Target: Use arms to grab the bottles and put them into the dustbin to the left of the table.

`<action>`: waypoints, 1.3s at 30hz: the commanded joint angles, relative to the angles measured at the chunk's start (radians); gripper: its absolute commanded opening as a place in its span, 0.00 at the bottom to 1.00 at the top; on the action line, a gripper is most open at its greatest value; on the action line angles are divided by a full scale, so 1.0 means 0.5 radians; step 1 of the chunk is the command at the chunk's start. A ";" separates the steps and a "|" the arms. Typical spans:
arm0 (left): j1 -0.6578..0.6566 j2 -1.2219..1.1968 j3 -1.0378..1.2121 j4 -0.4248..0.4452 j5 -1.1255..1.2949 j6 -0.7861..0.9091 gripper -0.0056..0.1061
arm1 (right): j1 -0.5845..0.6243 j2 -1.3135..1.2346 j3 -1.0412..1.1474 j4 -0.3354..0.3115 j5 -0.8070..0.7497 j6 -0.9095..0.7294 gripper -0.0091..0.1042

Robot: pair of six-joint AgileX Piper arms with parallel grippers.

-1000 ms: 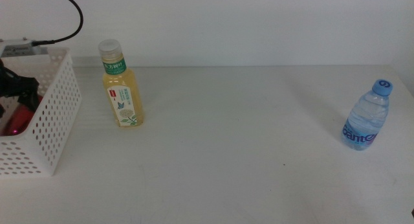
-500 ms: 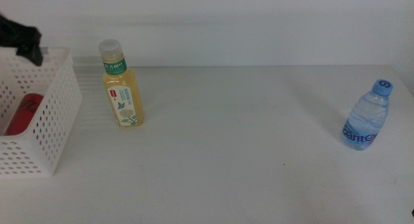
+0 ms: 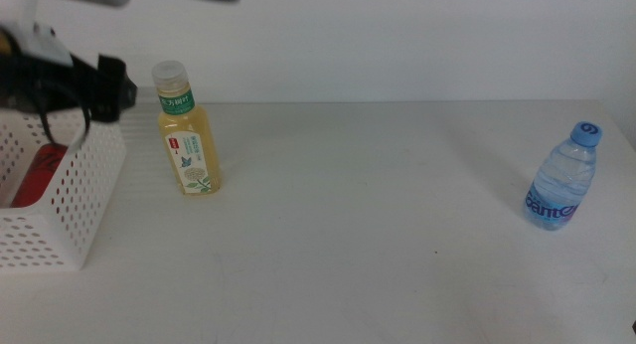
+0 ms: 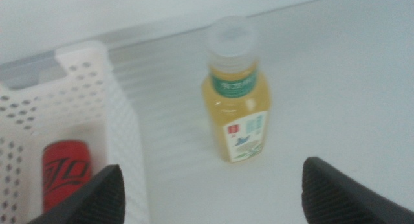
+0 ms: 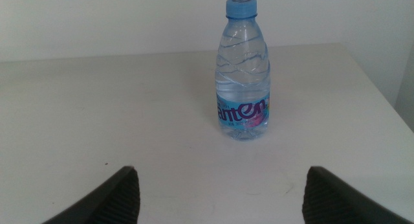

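Dustbin (image 3: 70,200) cut off at the nine o'clock edge of the middle view; white, perforated sides, only its right part showing. Inside, red soda can (image 3: 35,175) lying down, half masked by the basket wall and by the arm above; in the left wrist view the can (image 4: 65,179) seen from the side, lettering blurred beyond reading. Left gripper (image 3: 104,86) dark and smeared above the bin's rim at ten o'clock in the middle view, fingertip outline hard to make out there; in its own wrist view both jaw tips spread wide at the two lower corners, nothing between them. Just right of the bin, tea bottle (image 3: 186,130) upright on the table (image 3: 378,235), pale yellow liquid, green-and-white label, whitish cap; clear of the basket wall. Same bottle (image 4: 236,98) soft-focused in the left wrist view, label print unreadable. Far over at three o'clock, water bottle (image 3: 564,180) upright near the table's edge, clear with blue cap and blue label. Right gripper (image 5: 220,191) out of the middle view; in the right wrist view jaws wide apart, empty, facing the water bottle.
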 commanded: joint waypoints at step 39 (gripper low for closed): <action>-0.127 0.428 1.577 -0.037 -3.389 -0.404 0.86 | -0.014 -0.055 -0.018 -0.013 -0.146 -0.026 0.66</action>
